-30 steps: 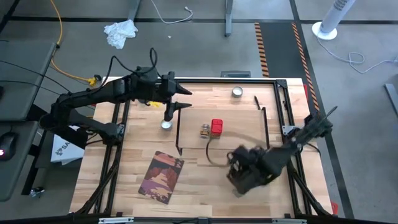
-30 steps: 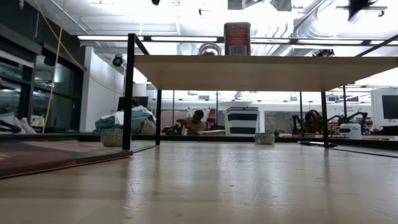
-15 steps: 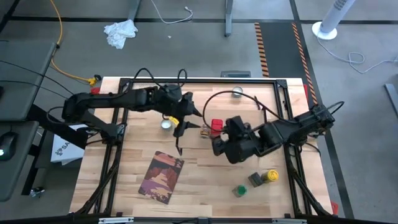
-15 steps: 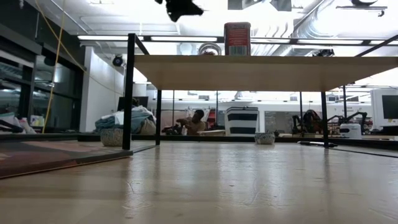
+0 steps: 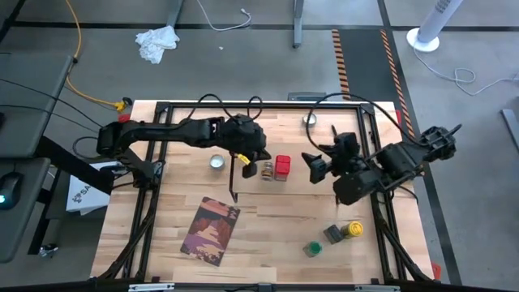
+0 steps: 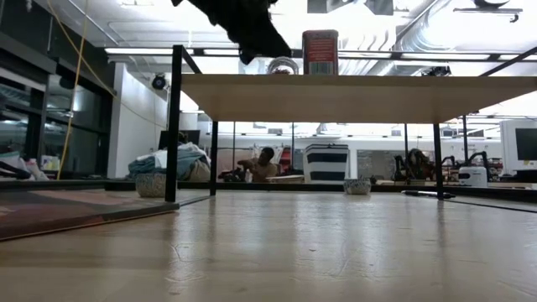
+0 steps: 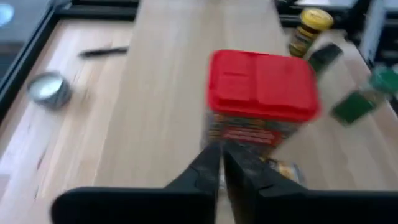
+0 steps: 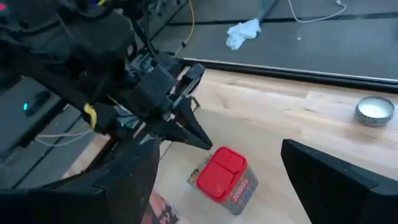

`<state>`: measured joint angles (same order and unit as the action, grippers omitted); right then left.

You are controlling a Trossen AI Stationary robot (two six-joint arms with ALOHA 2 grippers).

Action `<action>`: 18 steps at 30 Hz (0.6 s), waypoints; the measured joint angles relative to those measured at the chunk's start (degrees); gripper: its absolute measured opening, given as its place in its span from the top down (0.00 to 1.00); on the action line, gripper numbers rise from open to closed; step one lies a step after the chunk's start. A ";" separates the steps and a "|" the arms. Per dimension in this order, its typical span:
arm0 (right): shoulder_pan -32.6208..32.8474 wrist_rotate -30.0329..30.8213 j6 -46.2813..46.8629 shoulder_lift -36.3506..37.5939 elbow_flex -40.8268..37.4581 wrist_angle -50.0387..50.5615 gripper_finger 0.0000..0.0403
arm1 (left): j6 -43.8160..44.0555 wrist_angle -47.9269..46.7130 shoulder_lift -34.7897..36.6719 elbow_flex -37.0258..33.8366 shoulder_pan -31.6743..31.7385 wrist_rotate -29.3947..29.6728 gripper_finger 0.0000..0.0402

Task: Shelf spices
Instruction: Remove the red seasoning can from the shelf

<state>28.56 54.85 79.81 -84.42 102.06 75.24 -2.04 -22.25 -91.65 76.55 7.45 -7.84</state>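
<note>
Grey workshop floor around a pale wooden table (image 5: 162, 243), seen from above. Shelf (image 5: 284, 188) at table centre, its board the same pale wood. Two of the spices on it, just beside each other: clear glass jar (image 5: 266, 170) and red box (image 5: 282, 167). Left gripper (image 5: 247, 162) reaching in from the left, tips very near the glass jar; contact impossible to confirm. Right gripper (image 5: 310, 165) on the far side of the red box, not touching it. On the bare table near the front right: green-topped jar (image 5: 312, 248), dark grey tin (image 5: 332, 234) and yellow-topped jar (image 5: 353, 230), not yet shelved. Brown-and-maroon book (image 5: 212, 231) lying apart, front left.

Low view: shelf board (image 6: 336, 96) on thin black legs, red box (image 6: 320, 52) upright on top, jar rim beside it, dark arm mass hanging just above and to one side.

Left wrist view: fingers (image 7: 208, 171) pressed together, gripping nothing, directly before the red box (image 7: 262, 93).

Right wrist view: own fingers (image 8: 323, 180) spread wide, empty, red box (image 8: 224, 177) between and beyond them.

Likely hazards: tipping the glass jar, or pushing it into the red box, through a sideways sweep of the closed left fingers; knocking either container off the board; collision of the two grippers, both crowded over the same short stretch of shelf.
</note>
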 joint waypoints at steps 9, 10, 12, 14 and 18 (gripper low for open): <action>0.87 -0.94 2.92 -0.98 -0.04 4.22 0.17 | 4.85 -0.10 -1.48 0.02 -3.28 0.90 1.00; 0.85 -0.92 3.66 -0.98 -0.04 4.99 0.17 | 4.94 -0.59 -1.28 0.04 -3.90 1.56 1.00; 0.85 -0.86 4.83 -0.97 -0.04 6.23 0.17 | 4.98 -0.87 -1.27 0.04 -5.22 3.89 1.00; 0.85 -0.85 5.24 -0.97 -0.04 7.03 0.17 | 5.16 0.48 -1.30 0.04 -6.29 5.33 1.00; 0.87 -0.11 5.25 -0.97 -0.04 7.08 0.17 | 7.30 3.93 -2.71 0.11 -8.25 6.05 1.00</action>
<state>29.43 54.74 85.06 -85.39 102.02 82.32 5.26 -18.32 -94.36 76.66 -0.80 -1.79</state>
